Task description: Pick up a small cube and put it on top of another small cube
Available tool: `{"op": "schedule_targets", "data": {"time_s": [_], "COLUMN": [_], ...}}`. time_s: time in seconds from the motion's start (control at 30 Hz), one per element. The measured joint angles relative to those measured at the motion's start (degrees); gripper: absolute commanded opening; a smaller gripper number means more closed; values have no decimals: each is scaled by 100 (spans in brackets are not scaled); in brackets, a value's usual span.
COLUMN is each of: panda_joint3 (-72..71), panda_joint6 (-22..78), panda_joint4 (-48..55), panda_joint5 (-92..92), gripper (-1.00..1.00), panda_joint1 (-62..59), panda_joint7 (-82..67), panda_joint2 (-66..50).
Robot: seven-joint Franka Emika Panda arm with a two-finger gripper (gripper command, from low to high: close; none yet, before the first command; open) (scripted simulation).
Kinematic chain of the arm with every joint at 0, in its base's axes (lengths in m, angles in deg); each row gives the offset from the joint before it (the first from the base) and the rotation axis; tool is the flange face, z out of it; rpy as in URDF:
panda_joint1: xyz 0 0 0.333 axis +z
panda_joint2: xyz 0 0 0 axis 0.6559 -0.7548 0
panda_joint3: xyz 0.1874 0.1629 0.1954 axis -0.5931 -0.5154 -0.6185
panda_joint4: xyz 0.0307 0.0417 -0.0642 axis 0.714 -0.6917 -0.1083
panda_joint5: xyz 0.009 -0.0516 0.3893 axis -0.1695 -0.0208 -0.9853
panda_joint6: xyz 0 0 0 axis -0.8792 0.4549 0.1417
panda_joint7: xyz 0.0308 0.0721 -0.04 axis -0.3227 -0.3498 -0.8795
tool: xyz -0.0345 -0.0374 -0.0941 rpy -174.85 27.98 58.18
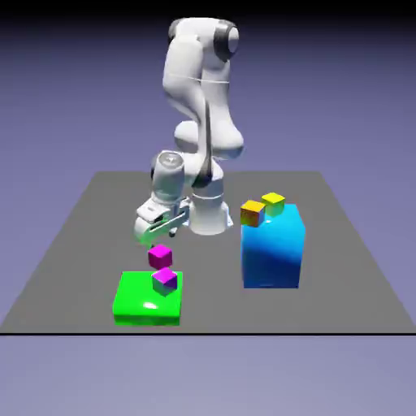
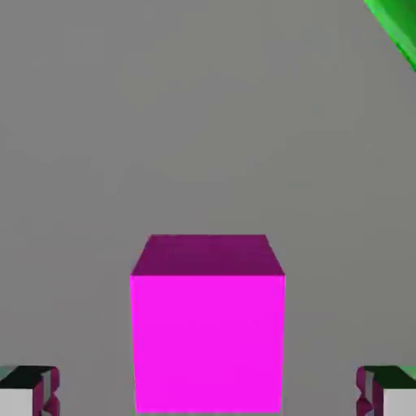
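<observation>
The small cube [image 1: 160,257], plain magenta-pink, rests on the grey table just behind the green block. In the hand view the small cube [image 2: 207,325] fills the lower middle. My gripper [image 1: 156,238] hangs right above it, open. In the hand view the gripper [image 2: 207,394] has its fingertips [image 2: 28,392] far out at the two bottom corners, each with a clear gap to the cube's sides. A magenta-topped cube [image 1: 165,281] with green and blue sides sits on the big green block [image 1: 142,305], close in front of the small cube.
A tall blue block [image 1: 273,248] stands at the exterior view's right, with an orange cube [image 1: 253,213] and a yellow-green cube [image 1: 273,201] on top. A corner of the green block [image 2: 398,28] shows at the hand view's top right.
</observation>
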Motion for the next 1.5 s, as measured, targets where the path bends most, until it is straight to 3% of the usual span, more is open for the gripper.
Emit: {"op": "schedule_targets", "data": {"time_s": [0.4,0.43,1.03,1.5], "panda_joint3": [1110,1122,-184,944], "panda_joint6": [-887,-896,152,2606], "panda_joint4": [653,660,-109,2718], "panda_joint5": [2988,3019,-497,-2762], "gripper": [0,-100,-100,-100], "panda_joint1": [364,368,-60,2104], "panda_joint7": [2368,2393,-393,3082], "panda_joint2": [-1713,-1731,285,-543]}}
